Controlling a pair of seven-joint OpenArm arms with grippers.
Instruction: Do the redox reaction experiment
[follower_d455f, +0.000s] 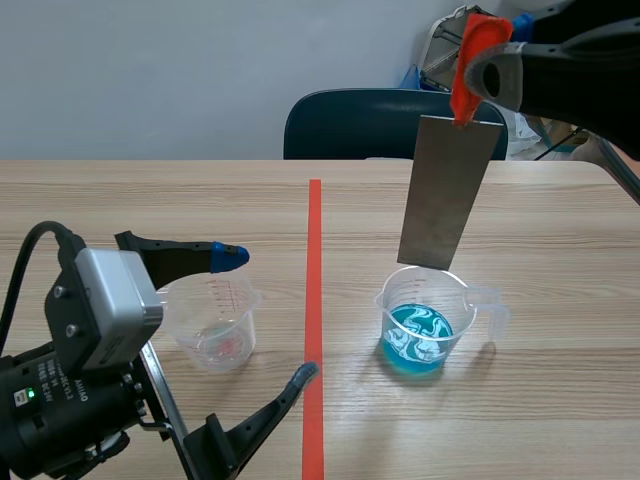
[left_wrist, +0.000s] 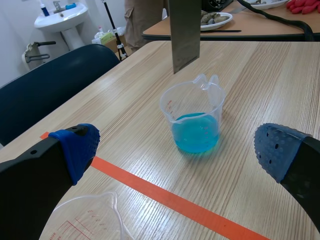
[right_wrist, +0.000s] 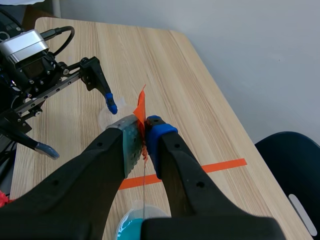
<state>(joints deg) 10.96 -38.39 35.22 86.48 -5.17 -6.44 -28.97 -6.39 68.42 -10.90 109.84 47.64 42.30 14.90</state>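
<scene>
Low in the left corner of the scene view, nearest to the camera, sits the left gripper (follower_d455f: 268, 315). Its two fingers stand wide apart and hold nothing. A small clear plastic measuring cup (follower_d455f: 215, 320), which looks almost empty, stands between them, and I see no touch.

At the upper right of the frame the right gripper (follower_d455f: 478, 70) is clamped on an orange-red tab (follower_d455f: 475, 45). The tab is fixed on the top end of a thin grey metal plate (follower_d455f: 445, 190). The plate hangs nearly upright, a little tilted. Its lower edge is just above the rim of a clear plastic beaker with blue liquid (follower_d455f: 420, 325), right of the orange-red tape line (follower_d455f: 314, 250) on the wooden table (follower_d455f: 150, 200). It is not yet in the liquid.

I judge the plate as stiff, light and smooth, so bare metal could slip between the pads. The tab at the top is the good place to hold, because the lower end stays free for dipping. The beaker seems light and thin-walled; a push on its wall could tip it and spill the liquid.
</scene>
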